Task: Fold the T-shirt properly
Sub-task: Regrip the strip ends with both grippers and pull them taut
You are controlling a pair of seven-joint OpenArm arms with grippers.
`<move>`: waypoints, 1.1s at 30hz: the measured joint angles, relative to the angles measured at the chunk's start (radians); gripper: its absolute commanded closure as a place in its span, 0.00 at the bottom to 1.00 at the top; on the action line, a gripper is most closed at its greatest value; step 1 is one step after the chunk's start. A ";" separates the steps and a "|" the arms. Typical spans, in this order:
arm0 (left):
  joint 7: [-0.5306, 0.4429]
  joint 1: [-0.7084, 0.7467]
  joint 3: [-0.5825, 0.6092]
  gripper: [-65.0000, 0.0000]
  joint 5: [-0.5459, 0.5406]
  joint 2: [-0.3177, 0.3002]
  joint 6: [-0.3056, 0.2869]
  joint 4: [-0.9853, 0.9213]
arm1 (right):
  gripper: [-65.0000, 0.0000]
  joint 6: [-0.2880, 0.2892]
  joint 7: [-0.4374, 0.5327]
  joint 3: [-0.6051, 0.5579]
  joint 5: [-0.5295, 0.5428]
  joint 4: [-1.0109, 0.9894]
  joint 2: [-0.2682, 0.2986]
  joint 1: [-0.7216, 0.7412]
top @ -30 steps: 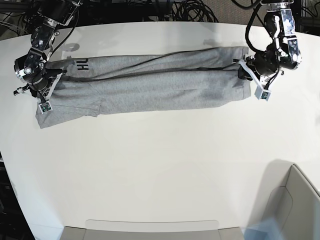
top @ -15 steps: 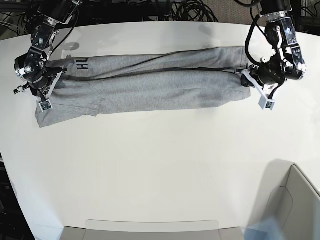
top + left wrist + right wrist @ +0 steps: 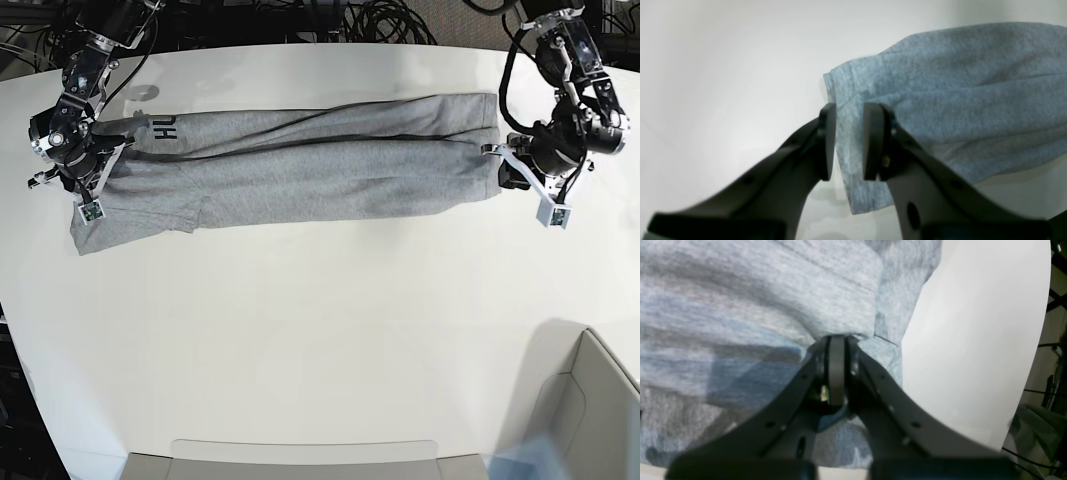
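The grey T-shirt lies as a long narrow band across the far part of the white table, with black lettering showing at its left end. My right gripper sits on that left end. In the right wrist view it is shut, and the T-shirt bunches at its tips. My left gripper stands just off the shirt's right end. In the left wrist view it is open, and a corner of the T-shirt shows through the gap.
A grey bin stands at the near right corner and a flat grey tray lies along the near edge. Black cables run behind the table. The table's edge is close beside the right gripper.
The left arm has drawn back to the right and toward the near side, off the shirt's right end, which now lies flat. The right arm has stayed put.
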 measured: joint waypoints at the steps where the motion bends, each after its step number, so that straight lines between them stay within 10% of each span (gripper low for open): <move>1: 0.000 0.000 0.000 0.44 0.000 0.000 0.000 -0.018 | 1.00 0.000 0.000 0.000 0.000 0.000 0.000 0.000; 7: -0.001 -0.003 -0.003 0.38 -0.001 0.019 -0.008 -0.142 | 1.00 0.000 0.000 -0.001 -0.001 0.000 0.000 0.000; 18: -0.012 -0.006 -0.008 0.38 -0.006 0.019 -0.270 -0.298 | 1.00 0.000 0.000 -0.002 -0.001 0.000 0.006 -0.001; 29: -0.092 -0.037 -0.008 0.40 -0.091 0.021 -0.281 -0.503 | 1.00 0.000 0.000 -0.002 -0.001 0.000 0.006 -0.003; 33: -0.162 -0.042 0.053 0.58 -0.142 0.018 -0.297 -0.568 | 1.00 0.000 0.000 -0.002 -0.001 0.000 0.005 -0.003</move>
